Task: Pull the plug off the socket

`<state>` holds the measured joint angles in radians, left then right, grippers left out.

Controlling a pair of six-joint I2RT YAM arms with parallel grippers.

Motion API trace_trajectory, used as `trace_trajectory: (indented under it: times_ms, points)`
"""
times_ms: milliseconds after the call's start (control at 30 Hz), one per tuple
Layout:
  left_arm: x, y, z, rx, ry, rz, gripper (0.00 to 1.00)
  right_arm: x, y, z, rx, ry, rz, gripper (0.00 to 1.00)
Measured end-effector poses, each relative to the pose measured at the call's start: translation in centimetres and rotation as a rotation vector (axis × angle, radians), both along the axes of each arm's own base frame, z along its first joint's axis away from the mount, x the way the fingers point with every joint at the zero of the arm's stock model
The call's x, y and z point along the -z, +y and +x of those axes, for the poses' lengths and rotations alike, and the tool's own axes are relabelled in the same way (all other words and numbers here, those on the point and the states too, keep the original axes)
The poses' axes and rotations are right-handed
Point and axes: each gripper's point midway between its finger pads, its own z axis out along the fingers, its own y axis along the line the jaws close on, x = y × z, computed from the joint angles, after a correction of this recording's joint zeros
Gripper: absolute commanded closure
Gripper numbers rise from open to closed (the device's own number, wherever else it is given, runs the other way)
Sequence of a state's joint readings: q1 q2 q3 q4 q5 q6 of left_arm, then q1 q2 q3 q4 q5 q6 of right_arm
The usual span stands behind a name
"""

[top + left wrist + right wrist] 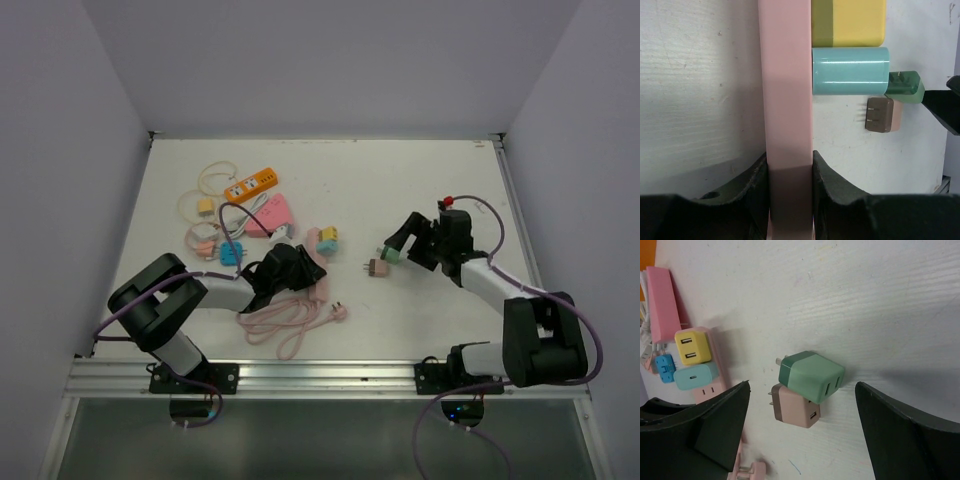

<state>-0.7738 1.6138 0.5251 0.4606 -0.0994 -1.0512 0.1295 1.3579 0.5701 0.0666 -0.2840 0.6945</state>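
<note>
Left gripper (788, 170): narrow, both fingers clamped on the sides of the pink power strip (787, 75).
Right gripper (802, 386): wide, its fingers standing either side of the green plug (812, 375) and touching nothing.
Green plug: off the strip, prongs bare, lying tilted against a pink plug with a brown face (795, 410) on the table (400, 180).
Loose plugs, top view: at 3 o'clock from the strip, apart from it.
Pink power strip: runs toward 1 o'clock from the left gripper; a teal charger (850, 70) and a yellow charger (847, 22) sit plugged in side by side.
Pink cable (280, 322): coiled at 6 o'clock of the left gripper.
Orange power strip (250, 186): at 11 o'clock, well apart.
</note>
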Motion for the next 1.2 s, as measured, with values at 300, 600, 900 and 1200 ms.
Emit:
trace_trajectory:
  times_ms: [300,600,900,1200]
  points:
    - [0.0,-0.4,-0.1,0.029,-0.006,-0.007,1.0,-4.1,1.3,0.1,-0.061,-0.107,-0.013,0.09]
    - [0.0,-0.4,-0.2,0.036,-0.011,-0.01,1.0,-5.0,9.5,-1.3,-0.222,-0.131,0.092,0.08]
    - [0.0,-0.4,-0.3,0.039,-0.014,-0.015,1.0,-2.7,14.5,0.1,-0.276,-0.075,0.135,0.09]
    - [0.0,-0.4,-0.3,0.04,-0.014,-0.015,1.0,-1.1,17.2,0.9,-0.315,-0.046,0.137,0.24]
